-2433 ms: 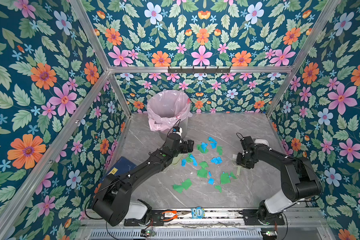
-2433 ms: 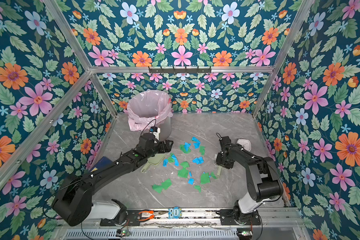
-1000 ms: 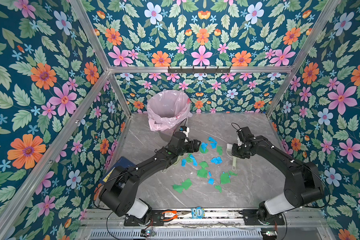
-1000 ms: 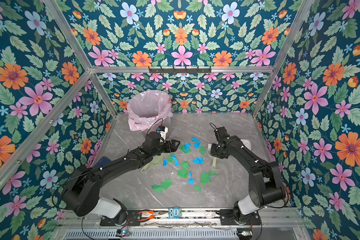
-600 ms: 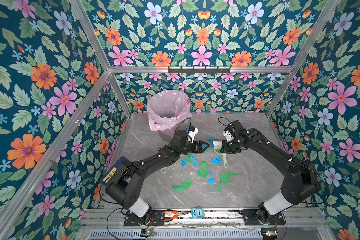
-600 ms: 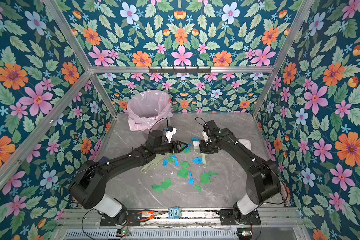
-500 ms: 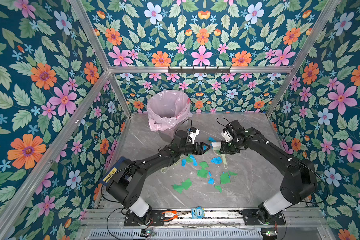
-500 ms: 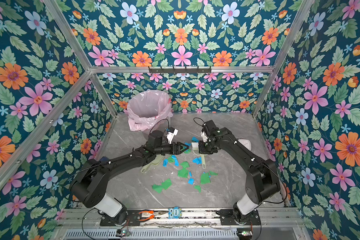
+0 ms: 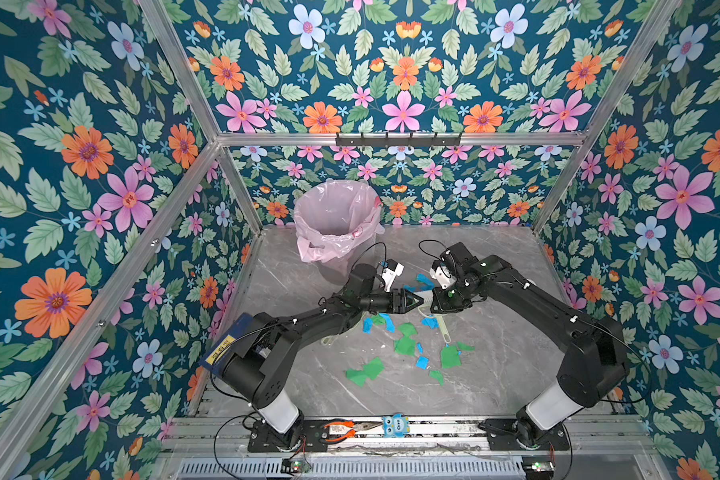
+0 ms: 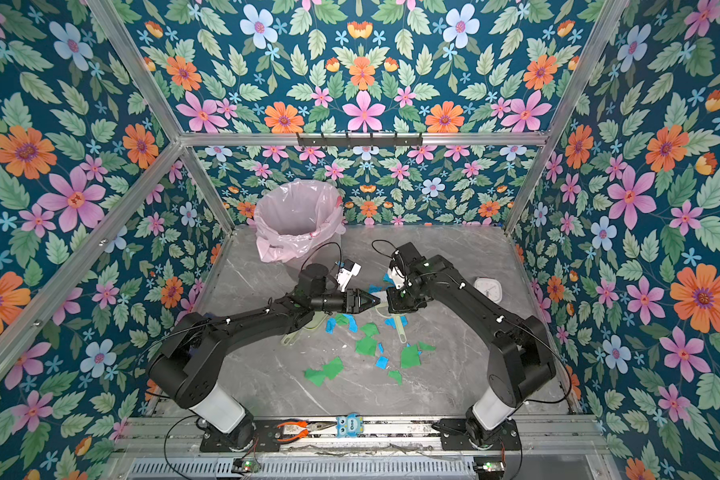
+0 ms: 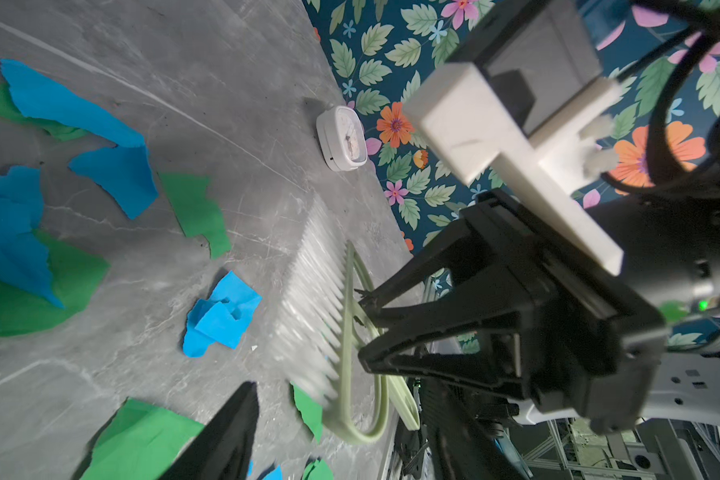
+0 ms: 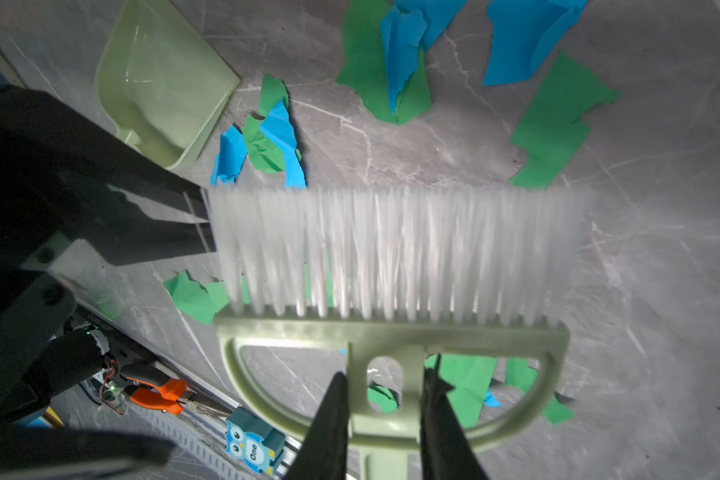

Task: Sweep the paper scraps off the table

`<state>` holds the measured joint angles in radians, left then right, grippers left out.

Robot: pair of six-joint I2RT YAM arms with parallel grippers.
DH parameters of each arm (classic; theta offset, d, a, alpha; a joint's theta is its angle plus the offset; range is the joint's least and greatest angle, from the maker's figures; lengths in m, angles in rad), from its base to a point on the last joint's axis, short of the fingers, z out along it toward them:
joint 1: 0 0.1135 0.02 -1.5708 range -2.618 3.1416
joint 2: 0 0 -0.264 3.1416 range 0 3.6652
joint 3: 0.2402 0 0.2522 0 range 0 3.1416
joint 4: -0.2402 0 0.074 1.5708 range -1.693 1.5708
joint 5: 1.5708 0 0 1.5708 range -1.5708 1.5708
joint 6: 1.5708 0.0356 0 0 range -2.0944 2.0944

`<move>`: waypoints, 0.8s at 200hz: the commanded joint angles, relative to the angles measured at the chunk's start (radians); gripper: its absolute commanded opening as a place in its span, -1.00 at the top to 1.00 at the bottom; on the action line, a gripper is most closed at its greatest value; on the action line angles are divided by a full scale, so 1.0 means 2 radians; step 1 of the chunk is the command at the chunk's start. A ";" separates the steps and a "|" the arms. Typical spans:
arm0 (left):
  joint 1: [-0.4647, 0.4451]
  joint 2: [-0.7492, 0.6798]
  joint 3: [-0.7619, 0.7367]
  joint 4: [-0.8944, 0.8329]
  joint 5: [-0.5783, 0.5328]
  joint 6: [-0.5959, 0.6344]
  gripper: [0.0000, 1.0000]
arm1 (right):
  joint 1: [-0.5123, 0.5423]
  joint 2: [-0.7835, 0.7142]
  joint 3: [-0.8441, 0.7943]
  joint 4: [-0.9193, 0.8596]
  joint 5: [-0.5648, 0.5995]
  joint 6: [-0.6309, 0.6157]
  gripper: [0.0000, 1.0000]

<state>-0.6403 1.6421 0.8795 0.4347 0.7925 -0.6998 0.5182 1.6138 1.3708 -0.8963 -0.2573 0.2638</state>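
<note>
Both wrist views show the right gripper clamped on the handle of the brush, and the right one also shows the dustpan, mostly hidden in both top views. The left gripper is open. The paper scraps, torn green and blue, some crumpled, lie scattered in the middle of the table.

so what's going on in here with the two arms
The right pincer grips the pale green brush by its stem, bristles toward the table. The open left pincer points at the brush head and holds nothing. The dustpan lies under the left arm, and green and blue paper scraps lie scattered, unswept.
</note>
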 commanded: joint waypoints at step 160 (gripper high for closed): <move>0.001 0.028 -0.007 0.069 0.014 -0.040 1.00 | 0.029 0.018 0.029 0.015 0.036 0.010 0.52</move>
<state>-0.6403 1.6924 0.8658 0.5640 0.8337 -0.7776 0.5716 1.6466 1.4220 -0.9108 -0.2203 0.2592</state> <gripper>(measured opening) 0.105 0.240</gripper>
